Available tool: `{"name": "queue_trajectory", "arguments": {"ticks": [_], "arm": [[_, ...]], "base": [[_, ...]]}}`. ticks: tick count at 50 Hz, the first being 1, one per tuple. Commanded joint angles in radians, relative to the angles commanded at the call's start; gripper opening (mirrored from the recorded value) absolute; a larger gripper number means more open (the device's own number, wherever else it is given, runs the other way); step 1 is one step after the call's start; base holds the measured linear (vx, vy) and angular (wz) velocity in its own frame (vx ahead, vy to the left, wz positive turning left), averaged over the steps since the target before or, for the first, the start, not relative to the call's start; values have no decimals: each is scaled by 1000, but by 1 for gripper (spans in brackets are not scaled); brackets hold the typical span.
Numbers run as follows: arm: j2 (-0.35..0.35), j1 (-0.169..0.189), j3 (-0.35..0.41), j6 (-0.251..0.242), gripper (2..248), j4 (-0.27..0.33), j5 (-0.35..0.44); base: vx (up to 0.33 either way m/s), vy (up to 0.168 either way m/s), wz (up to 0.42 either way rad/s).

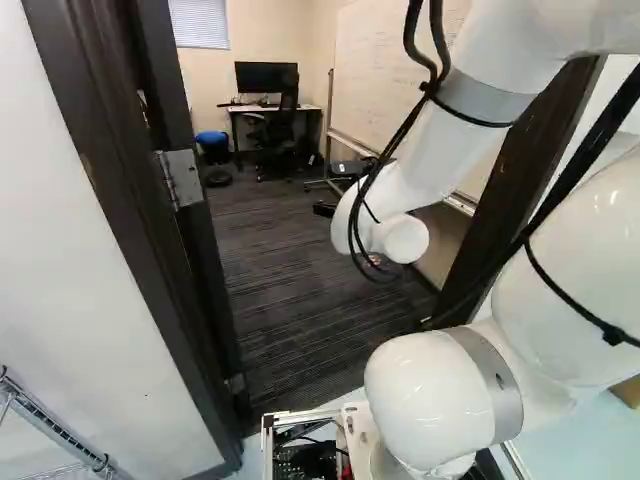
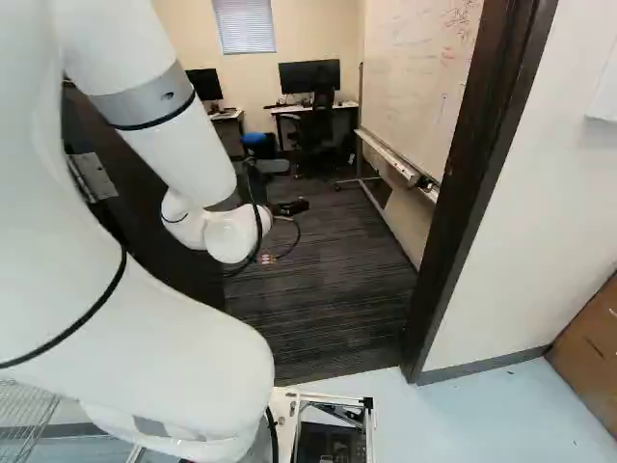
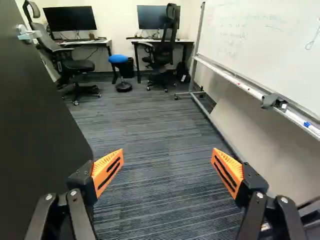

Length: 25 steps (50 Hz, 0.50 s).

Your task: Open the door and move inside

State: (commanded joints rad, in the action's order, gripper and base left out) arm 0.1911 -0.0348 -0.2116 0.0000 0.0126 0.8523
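Gripper (image 2: pixel 289 206) open: its 2 fingers wide apart, nothing held, only carpet showing btwn the orange pads (image 3: pixel 109 171), wedge-shaped w/ ribbed faces & dark slots. Door (image 3: pixel 42 130) stands open beside the gripper on robot's L, a flat dark panel, close to the L finger in the wrist view; can't tell if they touch. Its silvery lever handle (image 3: pixel 29 35) is farther ahead on the same side. Metal hinge (image 1: pixel 180 178) on the dark door frame (image 2: pixel 479 145), back from the gripper, toward the base; arm (image 1: pixel 425 145) reaches thru the doorway, glossy white w/ grey bands & black cables (image 1: pixel 398 135) strapped on.

Whiteboard (image 3: pixel 260 40) ahead of & beside the gripper on robot's R: smooth, metal-edged, handwriting in red & darker ink, too faint to read. Its tray (image 3: pixel 235 82) has a blue marker (image 3: pixel 306 124) & a grey item (image 3: pixel 269 100) on it. Carpet (image 3: pixel 150 145) ahead of & under the gripper, dark grey, fine-striped texture.

Well ahead, 2 desks (image 3: pixel 187 41) w/ black flat monitors (image 3: pixel 70 19), wheeled black office chairs (image 3: pixel 77 66) at them, & btwn the desks a round stool (image 3: pixel 118 58) w/ blue padded seat. Slatted window blind (image 2: pixel 244 24) on the far wall beyond
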Motion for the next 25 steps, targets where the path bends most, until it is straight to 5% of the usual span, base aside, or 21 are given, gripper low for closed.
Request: {"name": "queue_trajectory", "arguments": {"ticks": [25], "arm": [[69,27,97,0,247,-10,16]], "base": [[0,0,0]]}}
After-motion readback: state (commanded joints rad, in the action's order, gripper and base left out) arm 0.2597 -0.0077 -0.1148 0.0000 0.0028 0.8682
